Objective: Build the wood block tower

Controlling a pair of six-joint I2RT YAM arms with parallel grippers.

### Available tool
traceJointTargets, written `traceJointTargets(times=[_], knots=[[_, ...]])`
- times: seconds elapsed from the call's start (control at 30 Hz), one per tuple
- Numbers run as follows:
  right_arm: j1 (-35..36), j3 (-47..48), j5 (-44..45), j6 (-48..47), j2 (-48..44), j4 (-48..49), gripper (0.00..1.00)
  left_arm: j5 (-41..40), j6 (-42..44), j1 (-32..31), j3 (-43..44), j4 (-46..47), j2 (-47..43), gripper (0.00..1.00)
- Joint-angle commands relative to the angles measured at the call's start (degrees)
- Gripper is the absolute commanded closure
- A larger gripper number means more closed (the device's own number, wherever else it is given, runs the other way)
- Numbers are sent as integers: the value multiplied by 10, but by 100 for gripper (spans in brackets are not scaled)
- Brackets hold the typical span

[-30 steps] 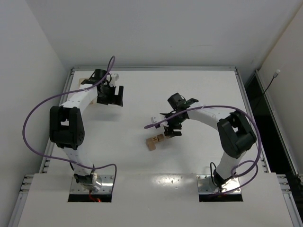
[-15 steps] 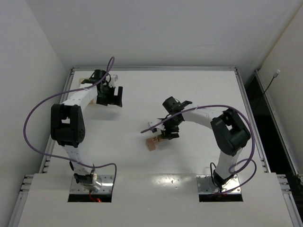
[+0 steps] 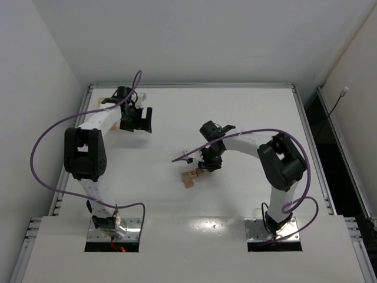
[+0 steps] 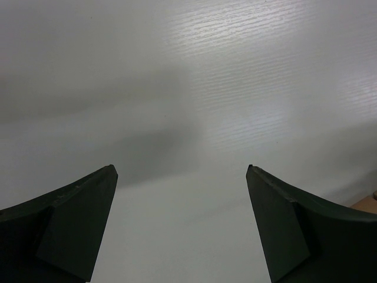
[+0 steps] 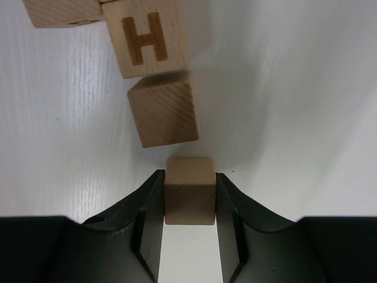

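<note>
Near the middle of the white table [image 3: 265, 112], a little toward its near edge: one small light-tan wooden cube [image 5: 188, 190] clamped in the black jaws of the right arm [image 3: 244, 141], narrow and pressed flat on two opposite faces. Still resting on the table.

Just ahead of the jaws, toward the near left, close but apart: a second plain tan wooden cube [image 5: 164, 112], turned slightly askew. Against or nearly against its far side, a cube branded with a dark letter H [image 5: 152, 38]; left of that, part of a fourth cube [image 5: 62, 12] at the frame edge. No tower standing anywhere in view; only this loose, ragged line.

At the far left of the table: jaws of the left arm [image 3: 103, 122] spread wide, holding nothing, only white surface between them.

Reads as the pick for a first stacking step. Next, probably: raise straight up, clear of the askew neighbour; carry over a chosen base cube; square the faces; lower gently and release only once seated. Likely hazard: nudging the neighbour on the way up.
</note>
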Motion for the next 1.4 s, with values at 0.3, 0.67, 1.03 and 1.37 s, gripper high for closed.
traceJointTargets(times=[0.3, 0.67, 1.03, 1.37], knots=[[-7, 159, 106, 568, -24, 38, 100, -30, -77, 7, -36, 49, -41, 17], [30, 281, 271, 921, 97, -47, 100, -71, -104, 12, -49, 55, -47, 14], [24, 264, 290, 987, 131, -40, 100, -65, -104, 12, -60, 61, -47, 14], [13, 215, 275, 1014, 113, 39, 100, -54, -93, 17, -54, 61, -32, 14]])
